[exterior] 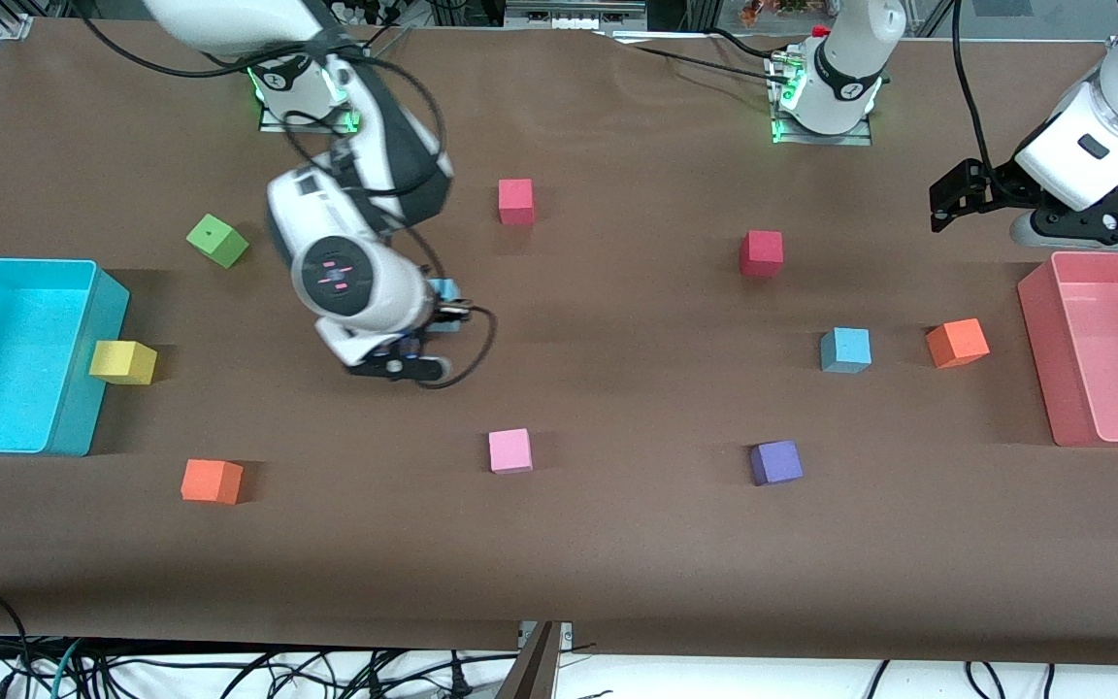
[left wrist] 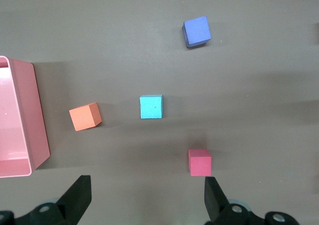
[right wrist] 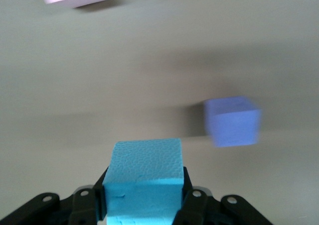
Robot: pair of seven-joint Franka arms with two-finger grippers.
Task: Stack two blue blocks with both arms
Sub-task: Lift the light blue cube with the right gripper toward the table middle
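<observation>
From the front view I have the right gripper up over the middle of the brown table, clamped on a small sky-blue foam cube that peeks out beside the wrist. The second sky-blue foam cube sits on the table toward the left arm's end, just beside an orange foam cube and near the pink plastic bin. The left gripper waits above that bin's end of the table. In the left wrist view its fingers stand wide with nothing between them, and the resting blue cube lies between the orange cube and a red foam cube. The right wrist view shows the held cube gripped squarely. I judge this to be the carry step; next I must bring it above the resting cube, align the faces and lower gently.
</observation>
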